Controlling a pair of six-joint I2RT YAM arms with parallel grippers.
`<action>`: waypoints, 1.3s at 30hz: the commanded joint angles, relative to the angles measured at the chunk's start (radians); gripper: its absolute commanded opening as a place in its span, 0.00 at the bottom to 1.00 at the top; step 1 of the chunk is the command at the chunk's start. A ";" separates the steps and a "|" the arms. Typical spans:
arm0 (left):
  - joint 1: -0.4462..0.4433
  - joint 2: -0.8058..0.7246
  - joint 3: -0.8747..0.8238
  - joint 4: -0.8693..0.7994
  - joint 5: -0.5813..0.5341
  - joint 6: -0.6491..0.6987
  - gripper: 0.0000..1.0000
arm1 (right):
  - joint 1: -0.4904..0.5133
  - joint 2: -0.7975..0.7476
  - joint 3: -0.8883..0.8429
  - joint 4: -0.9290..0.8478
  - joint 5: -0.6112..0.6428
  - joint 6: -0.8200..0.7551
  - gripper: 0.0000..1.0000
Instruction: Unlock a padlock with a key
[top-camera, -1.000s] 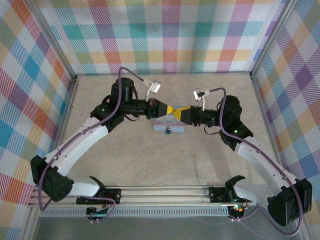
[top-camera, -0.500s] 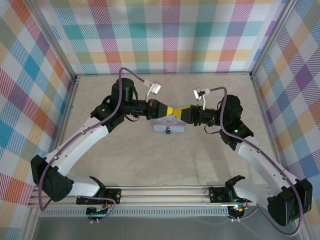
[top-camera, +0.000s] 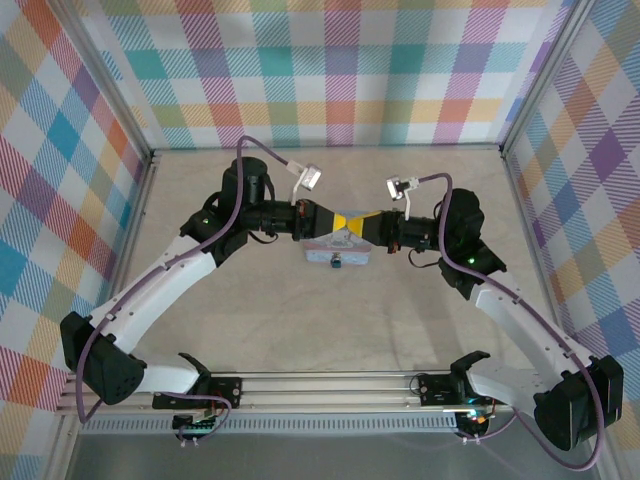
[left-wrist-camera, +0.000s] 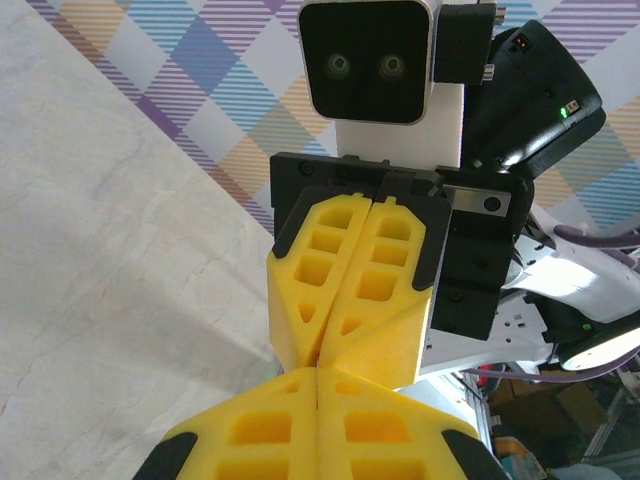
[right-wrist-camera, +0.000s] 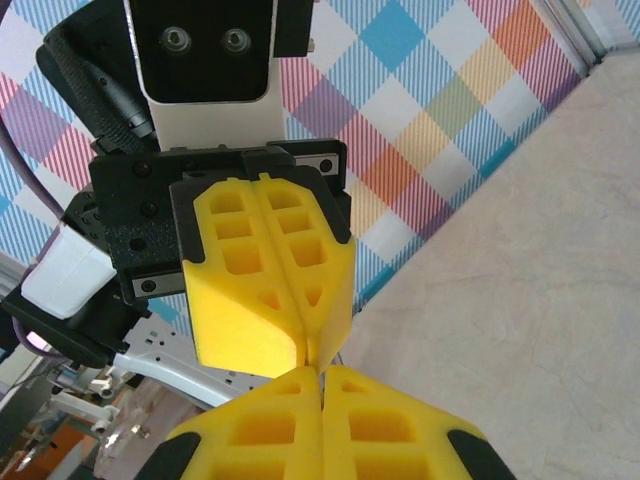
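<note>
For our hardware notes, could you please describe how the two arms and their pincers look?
Left arm and right arm: white shells, black joints, a purple cable along each. Left pincer and right pincer: yellow wedge-shaped fingers with rectangular cut-outs on black mounts.

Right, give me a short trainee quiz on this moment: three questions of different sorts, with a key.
1. True or false: the left gripper and the right gripper meet tip to tip, raised off the table.
2. Multiple choice: the padlock lies (A) against the far wall, (B) just on the arm-base side of the meeting grippers, (C) beside the left arm's base.
3. Fill in: the jaws of both grippers are ____.

Key: 1 true; 2 B; 3 shut.
</note>
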 joint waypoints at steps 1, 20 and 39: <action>0.003 -0.029 -0.013 0.047 -0.001 -0.002 0.00 | 0.001 -0.018 0.021 -0.004 -0.039 -0.030 0.00; 0.066 -0.093 -0.095 0.138 -0.091 -0.102 0.43 | 0.001 -0.074 -0.006 -0.042 0.026 -0.079 0.00; 0.037 -0.144 -0.454 0.275 -0.313 -0.212 0.62 | -0.003 -0.071 -0.060 -0.151 0.318 -0.130 0.00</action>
